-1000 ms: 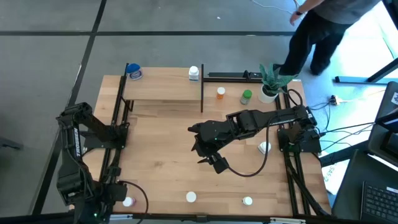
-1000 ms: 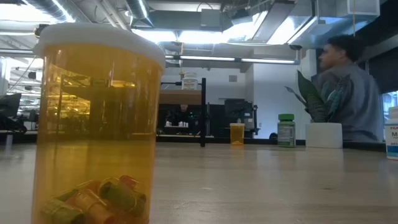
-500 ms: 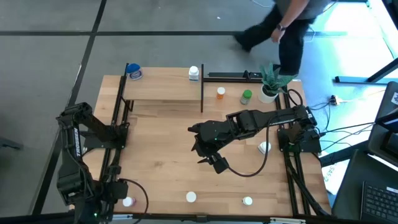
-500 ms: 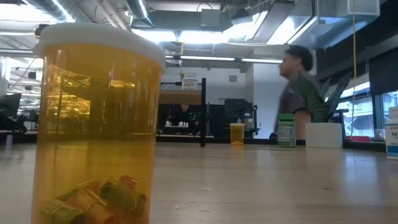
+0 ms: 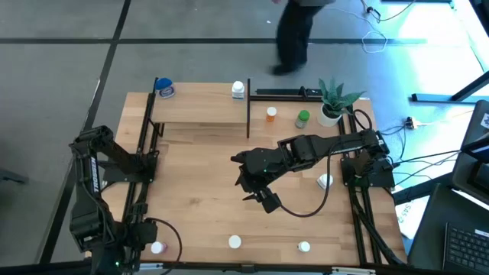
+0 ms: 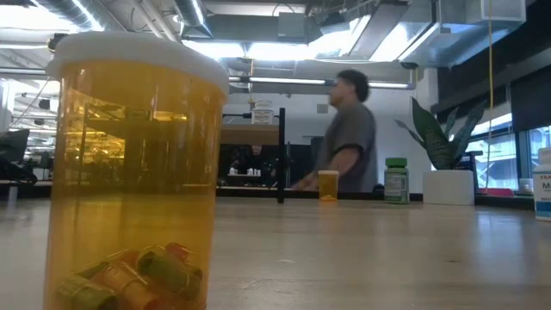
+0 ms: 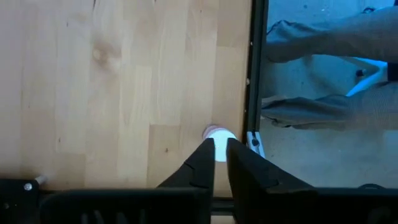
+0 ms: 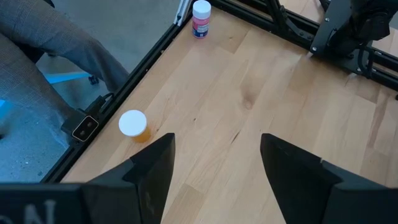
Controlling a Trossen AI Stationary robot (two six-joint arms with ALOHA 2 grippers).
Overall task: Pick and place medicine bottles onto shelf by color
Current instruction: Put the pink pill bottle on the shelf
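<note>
The shelf (image 5: 199,107) stands at the table's far left, with a blue bottle (image 5: 164,88) and a white bottle (image 5: 238,89) on its top. An orange bottle (image 5: 271,114) and a green bottle (image 5: 303,118) stand upright to its right. A white bottle (image 5: 325,181) stands near the right arm's base. A pink bottle (image 5: 157,247), an orange bottle (image 5: 234,241) and another bottle (image 5: 304,247) stand along the near edge. My left gripper (image 7: 221,148) hovers above the pink bottle (image 7: 219,135), with a narrow gap between its fingertips. My right gripper (image 5: 256,191) hangs part open over the table's middle, holding nothing.
A potted plant (image 5: 330,103) stands at the far right corner. A person (image 6: 349,138) walks behind the far edge. The near-edge orange bottle (image 6: 133,172) fills the low view's left side. Bare tabletop (image 5: 199,191) lies between the shelf and the near-edge bottles.
Both arms have kept still. The person beyond the far edge has walked from the table's right side toward its middle.
</note>
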